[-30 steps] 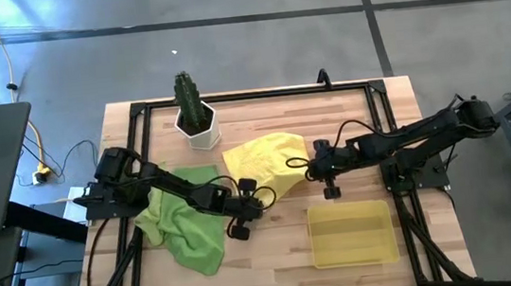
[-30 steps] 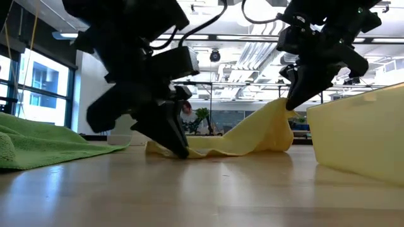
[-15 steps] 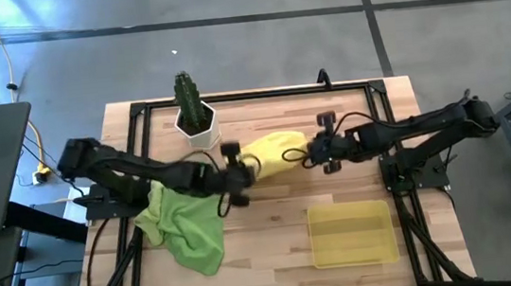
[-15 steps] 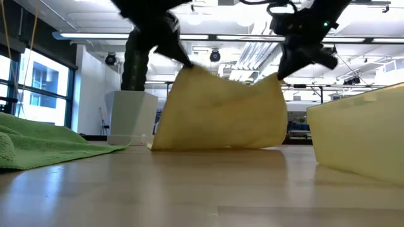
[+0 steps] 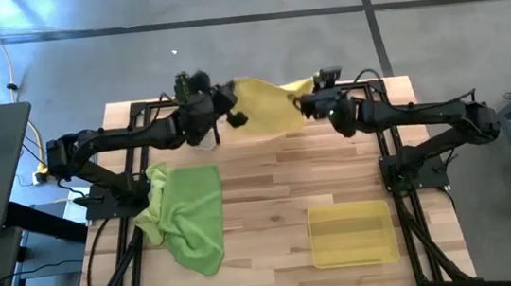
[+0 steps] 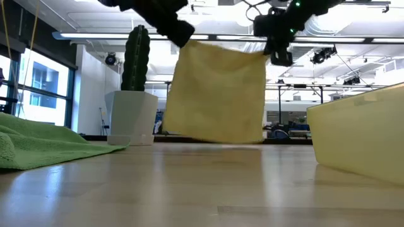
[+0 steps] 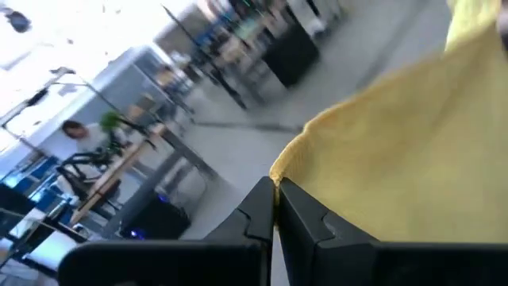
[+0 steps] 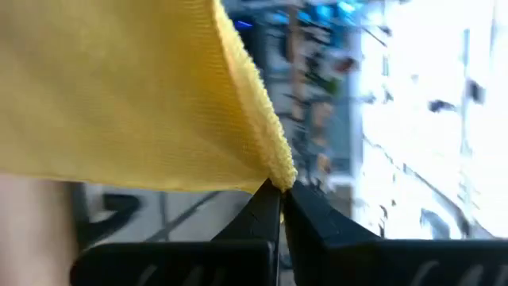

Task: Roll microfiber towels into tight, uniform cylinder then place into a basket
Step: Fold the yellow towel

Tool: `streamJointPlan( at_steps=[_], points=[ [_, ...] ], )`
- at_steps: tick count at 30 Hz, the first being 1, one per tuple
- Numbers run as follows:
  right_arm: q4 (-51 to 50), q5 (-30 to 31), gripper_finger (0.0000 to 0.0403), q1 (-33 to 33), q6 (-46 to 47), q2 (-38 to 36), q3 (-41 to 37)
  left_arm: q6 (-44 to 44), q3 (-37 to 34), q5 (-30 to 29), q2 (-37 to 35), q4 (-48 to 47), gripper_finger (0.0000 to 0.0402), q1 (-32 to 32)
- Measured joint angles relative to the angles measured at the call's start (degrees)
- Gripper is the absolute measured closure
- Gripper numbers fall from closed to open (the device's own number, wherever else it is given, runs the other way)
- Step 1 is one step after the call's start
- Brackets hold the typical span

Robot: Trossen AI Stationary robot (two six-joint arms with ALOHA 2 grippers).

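Yellow towel (image 6: 218, 91) hangs flat, top edge running nine to three, over the counter's (image 5: 270, 194) twelve o'clock edge; left pincer (image 5: 230, 103) and right pincer (image 5: 306, 101) each clamp a corner. Earlier it lay lower, mid-counter.

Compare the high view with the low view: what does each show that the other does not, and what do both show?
Only the high view shows the whole wooden table from above, the full outline of the shallow translucent yellow plastic basket, and both arms' full reach.

Only the low view shows the bright yellow microfiber towel hanging flat above the tabletop, and the room behind.

Both show the left gripper and right gripper shut on the towel's upper corners, the lime green cloth, and the cactus in its white pot.
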Motion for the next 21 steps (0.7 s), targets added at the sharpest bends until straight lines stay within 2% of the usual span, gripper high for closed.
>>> streamJointPlan(
  at_steps=[2,4,7,9,11,14,17,21],
  points=[
    [4.14,2.01,0.0402,-0.60,-1.60,0.00,0.02,0.06,0.00,1.51,-0.51,2.06,0.0399,0.57],
    [4.01,2.24,0.0402,-0.61,-1.50,-0.02,0.02,-0.74,0.08,3.06,-0.97,1.80,0.0399,0.60],
    [-4.68,0.21,0.0402,0.50,7.18,-0.02,0.00,-8.24,0.10,9.28,-0.86,-8.03,0.0399,-0.12],
    [-16.95,-6.91,0.0402,1.77,20.57,-0.02,-0.03,-15.05,0.02,17.12,0.05,-17.01,0.0399,-0.64],
    [-28.24,-17.84,0.0402,3.19,34.21,0.14,-0.15,-21.22,-0.65,24.42,2.55,-22.05,0.0399,-2.02],
    [-37.25,-32.04,0.0403,6.32,48.77,1.65,-0.15,-26.97,-4.46,30.38,7.36,-20.76,0.0400,-5.26],
    [-40.25,-38.45,0.0403,11.11,54.25,5.05,-0.11,-28.30,-6.66,33.01,12.65,-17.14,0.0400,-9.24],
    [-41.64,-42.88,0.0403,16.85,57.49,11.40,-0.15,-30.62,-6.90,32.98,18.09,-15.16,0.0400,-13.86]
  ],
)
